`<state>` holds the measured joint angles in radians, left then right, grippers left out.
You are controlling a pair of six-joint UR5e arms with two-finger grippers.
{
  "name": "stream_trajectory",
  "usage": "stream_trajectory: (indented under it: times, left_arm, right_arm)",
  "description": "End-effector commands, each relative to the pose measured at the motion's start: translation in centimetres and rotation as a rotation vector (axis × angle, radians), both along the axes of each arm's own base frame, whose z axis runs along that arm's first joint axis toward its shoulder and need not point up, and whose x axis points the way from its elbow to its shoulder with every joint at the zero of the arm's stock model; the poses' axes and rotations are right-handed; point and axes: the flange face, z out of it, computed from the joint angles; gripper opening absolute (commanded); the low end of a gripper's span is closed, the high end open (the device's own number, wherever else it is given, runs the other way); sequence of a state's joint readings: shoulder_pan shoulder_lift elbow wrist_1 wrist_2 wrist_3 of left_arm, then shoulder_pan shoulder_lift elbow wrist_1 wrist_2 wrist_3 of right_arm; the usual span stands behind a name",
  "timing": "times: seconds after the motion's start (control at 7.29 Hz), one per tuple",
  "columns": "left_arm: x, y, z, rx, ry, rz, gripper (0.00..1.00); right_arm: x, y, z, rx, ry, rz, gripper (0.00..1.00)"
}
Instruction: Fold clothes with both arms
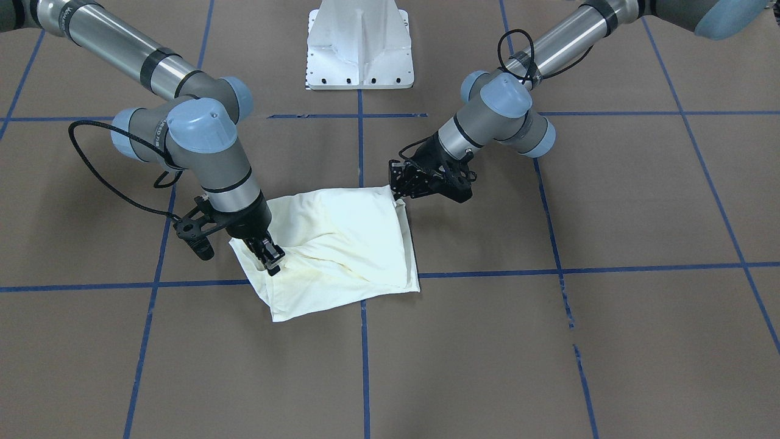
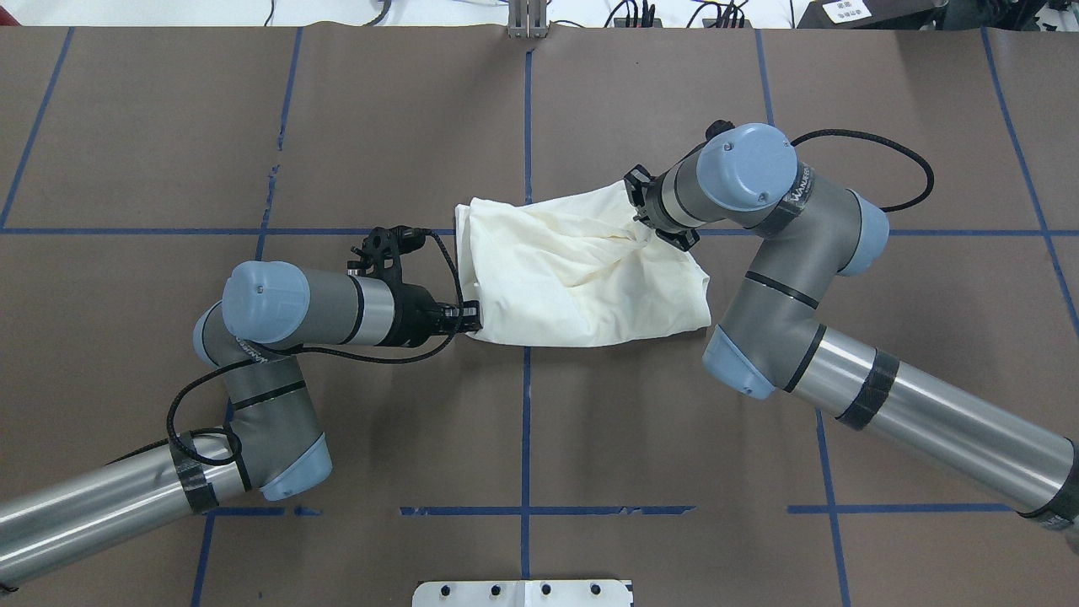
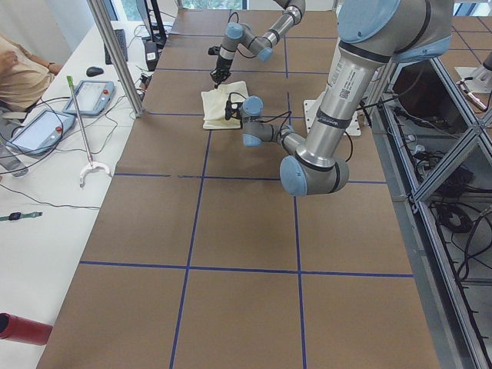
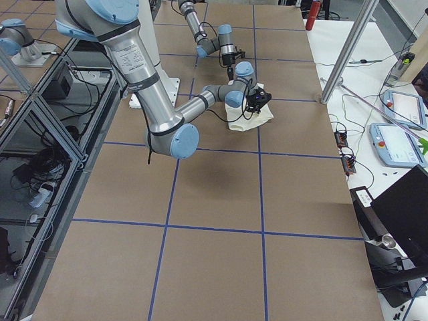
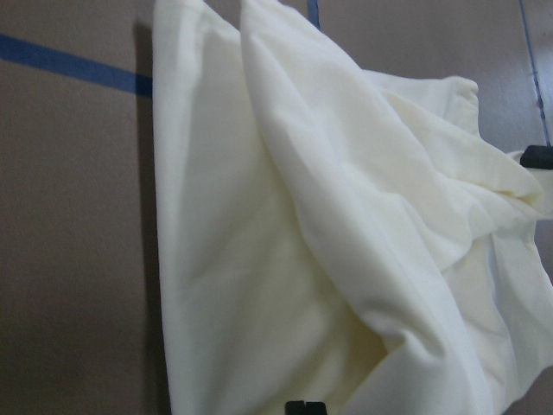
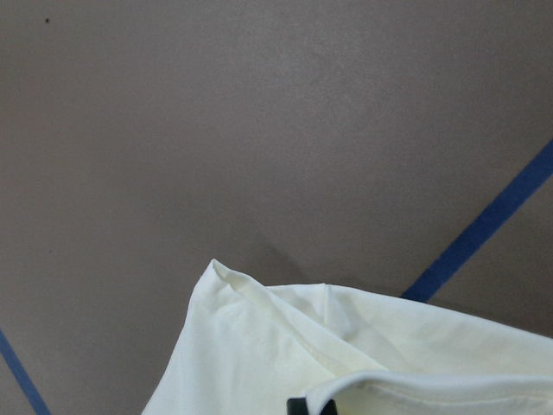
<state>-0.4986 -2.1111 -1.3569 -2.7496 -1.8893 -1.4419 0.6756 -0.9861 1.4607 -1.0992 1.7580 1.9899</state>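
Working over a broad brown bench (image 2: 253, 126) gridded in blue tape (image 2: 527, 421), with a white pedestal (image 1: 359, 49) at the robot-side edge. Reaching in with the left arm (image 2: 329, 308) slanting down, and with the right arm (image 2: 784, 278) elbowed over and pointing down. Handling one cream shirt (image 2: 573, 270), gathered into a rumpled, roughly square bundle about midway along the bench, straddling a tape crossing and well apart from every edge. Pinching its robot-side corner in the left fingers (image 2: 469, 316), clenched on the cloth. Biting into the diagonally opposite part, toward the far edge, with the right fingers (image 1: 272, 255), likewise clenched on a raised ridge of fabric. Judged to be mid-fold: stacked in layers but slack and creased, not yet squared. Calls next for both arms moving together, drawing the held parts apart to take out the slack, then laying one edge onto the other and letting go only once flat; risks dragging the whole bundle under a one-sided pull. Shows no print or words on the shirt's visible faces. Carries small white lettering (image 2: 797, 192) on the right arm's wrist, too skewed to read with confidence.
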Motion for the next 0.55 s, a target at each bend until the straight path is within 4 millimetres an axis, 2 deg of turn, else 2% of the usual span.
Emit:
stream_trajectory:
  times: [0.0,0.14,0.41]
  left_arm:
    - [0.0,2.4,2.5,0.060,0.020,0.095,0.00]
    - [0.0,3.1,3.3,0.066,0.031,0.104,0.00]
    - [0.8,4.6,2.6,0.067,0.051,0.126,0.00]
  right_arm:
    - [-0.1,0.1,-0.1,-0.002,-0.001,-0.001,0.00]
    - [-0.2,0.2,-0.1,-0.003,-0.002,-0.001,0.00]
    - [-0.5,0.4,0.1,-0.006,0.000,-0.005,0.00]
